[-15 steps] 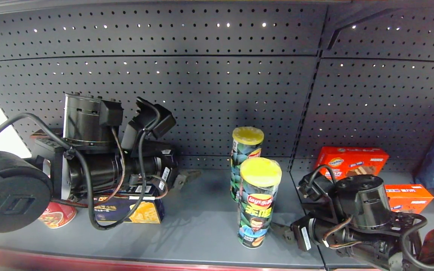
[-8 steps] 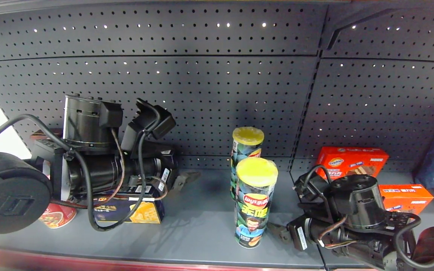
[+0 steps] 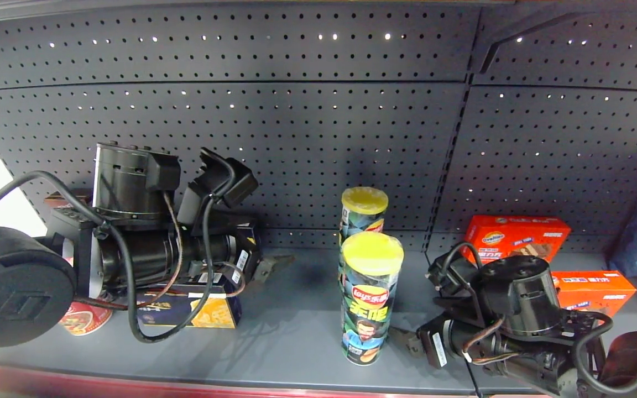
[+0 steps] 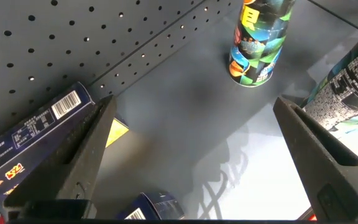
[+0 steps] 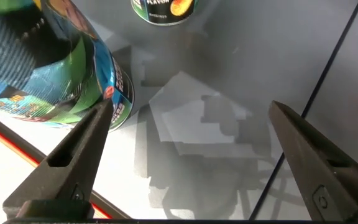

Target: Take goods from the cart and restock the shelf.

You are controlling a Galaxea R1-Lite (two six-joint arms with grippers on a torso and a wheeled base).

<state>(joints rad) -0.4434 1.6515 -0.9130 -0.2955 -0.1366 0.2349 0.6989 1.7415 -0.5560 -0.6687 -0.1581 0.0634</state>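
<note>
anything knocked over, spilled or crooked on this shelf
Nothing stands out. The front chip can and the back chip can stand upright with lids on; the rear orange box, the near orange box and the blue box lie flat. No spill or damage shows.

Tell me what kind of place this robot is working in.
Most likely a shop aisle: a grey shelf with a pegboard back panel, stocked with chip cans and orange snack boxes.
</note>
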